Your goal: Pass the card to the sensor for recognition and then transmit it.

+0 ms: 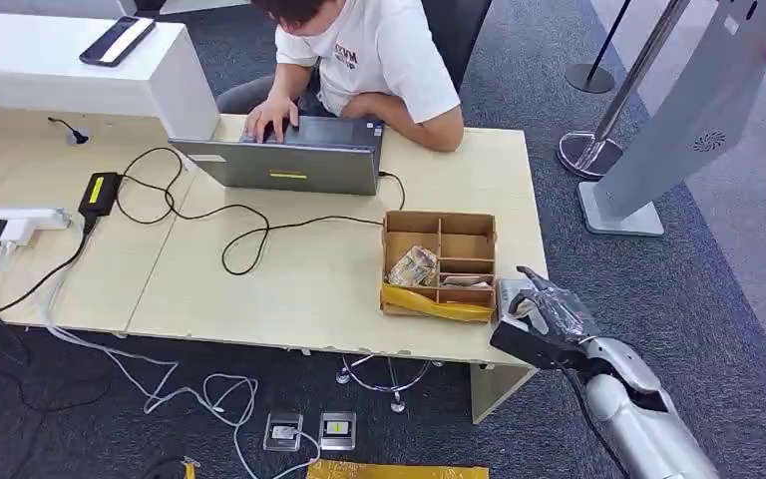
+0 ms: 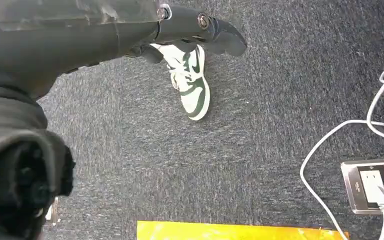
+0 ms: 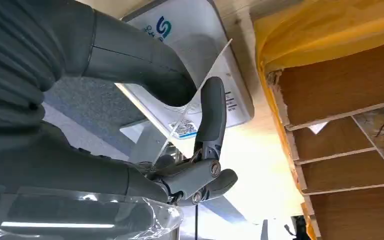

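My right hand (image 1: pixel 542 317) hovers over the table's front right corner, just above a white sensor (image 1: pixel 510 292) with a blue logo (image 3: pixel 200 35). In the right wrist view the thumb and a dark finger (image 3: pixel 212 110) pinch a thin, pale card (image 3: pixel 192 102), held slanted over the sensor's top face. I cannot tell whether card and sensor touch. Clear plastic wraps the hand's back. My left hand (image 2: pixel 190 27) hangs over the carpet with its fingers stretched out and nothing in them.
A cardboard box (image 1: pixel 439 261) with compartments stands right beside the sensor. A person types on a grey laptop (image 1: pixel 289 165) at the table's (image 1: pixel 289 289) far side. Cables (image 1: pixel 190 210) cross the table. A silver kiosk stand (image 1: pixel 658 150) and a stanchion base (image 1: pixel 583 150) stand to the right. A person's shoe (image 2: pixel 192 82) and a floor socket (image 2: pixel 375 185) lie below.
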`<state>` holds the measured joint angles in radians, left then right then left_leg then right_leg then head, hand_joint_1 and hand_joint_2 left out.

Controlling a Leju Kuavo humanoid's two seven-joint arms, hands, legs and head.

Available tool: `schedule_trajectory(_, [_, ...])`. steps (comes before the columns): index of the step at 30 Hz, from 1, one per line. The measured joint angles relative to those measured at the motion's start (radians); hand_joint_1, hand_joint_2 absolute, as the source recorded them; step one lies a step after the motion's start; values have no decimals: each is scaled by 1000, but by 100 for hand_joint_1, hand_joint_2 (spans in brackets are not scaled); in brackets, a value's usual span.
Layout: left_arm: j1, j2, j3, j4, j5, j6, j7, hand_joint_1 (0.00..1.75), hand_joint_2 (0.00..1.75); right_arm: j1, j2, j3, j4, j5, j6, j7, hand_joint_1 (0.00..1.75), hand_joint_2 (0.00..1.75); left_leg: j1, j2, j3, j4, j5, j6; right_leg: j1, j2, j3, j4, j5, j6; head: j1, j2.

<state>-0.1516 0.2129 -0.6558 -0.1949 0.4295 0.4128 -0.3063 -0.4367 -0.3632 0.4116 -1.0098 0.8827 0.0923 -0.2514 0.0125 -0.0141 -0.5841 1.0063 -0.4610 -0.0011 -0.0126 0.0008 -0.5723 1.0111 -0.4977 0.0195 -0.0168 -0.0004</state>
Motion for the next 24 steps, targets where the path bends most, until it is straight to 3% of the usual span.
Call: schedule_trajectory(24, [1, -6, 0, 0, 1, 7, 0, 0, 0, -30, 14, 14, 34, 11, -28, -9, 175, 175, 0, 0, 0, 0, 0, 0, 0, 0, 0, 0, 0, 0, 0, 0])
